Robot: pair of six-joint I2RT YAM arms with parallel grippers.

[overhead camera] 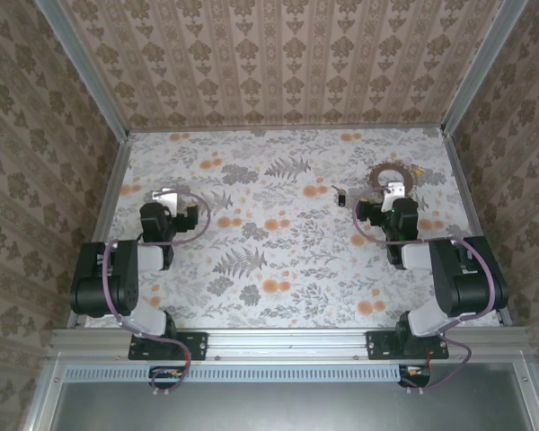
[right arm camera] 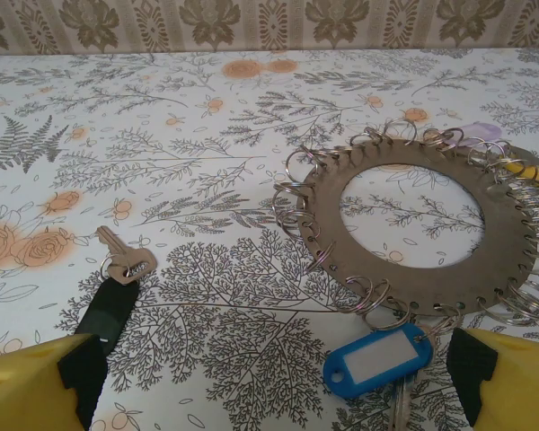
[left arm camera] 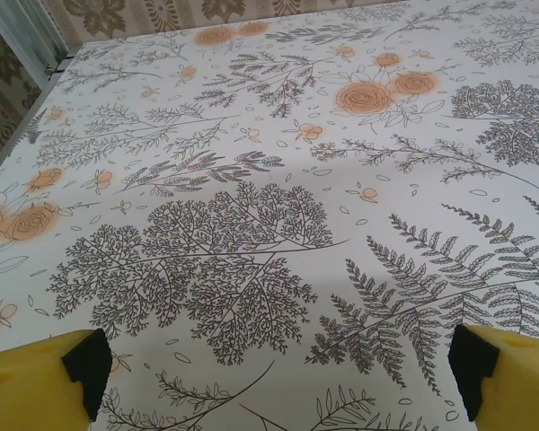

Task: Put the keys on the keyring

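Note:
The keyring point(right arm camera: 331, 221) is a flat grey metal ring plate with several wire split rings round its rim, lying flat on the flowered table; from above the keyring point(overhead camera: 375, 176) lies just beyond my right gripper point(overhead camera: 395, 189). A brassy key point(right arm camera: 124, 264) joined to a black tag lies loose to the left, seen from above as a small dark key point(overhead camera: 339, 194). A blue tag point(right arm camera: 377, 357) with a key under it sits at the plate's near rim, apparently on a split ring. My right gripper point(right arm camera: 274, 386) stands open and empty. My left gripper point(left arm camera: 278, 377) is open over bare cloth.
The table point(overhead camera: 278, 251) is boxed in by wallpapered walls at the back and sides, with metal posts point(overhead camera: 81, 63) at the corners. My left gripper point(overhead camera: 166, 195) hovers near the left edge. Something pale purple point(right arm camera: 485, 133) peeks from behind the plate.

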